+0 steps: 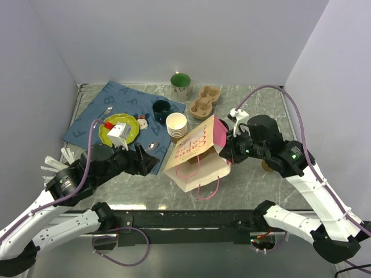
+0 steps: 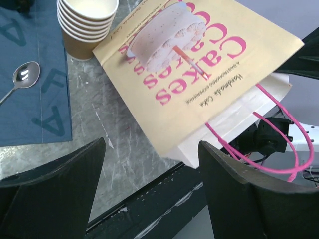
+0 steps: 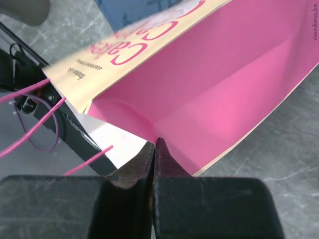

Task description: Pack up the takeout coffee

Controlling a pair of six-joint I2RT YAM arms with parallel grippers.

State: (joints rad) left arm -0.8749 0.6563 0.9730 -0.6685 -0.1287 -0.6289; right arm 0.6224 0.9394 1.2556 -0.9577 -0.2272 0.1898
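Left fingers (image 2: 75,174): wide apart, nothing in them, just beside the paper bag (image 1: 194,156).
Right fingers (image 3: 134,169): pinched together on the bag's rim.
Takeout coffee (image 1: 268,167): inside the paper bag, partly visible through its opening.

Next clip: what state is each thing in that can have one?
paper bag: on its side, printed face up, right edge raised
left pincer: open, empty
right pincer: shut on the bag's edge
paper cup stack: upright, nested, lidless
green mug: upright
cup carrier: empty
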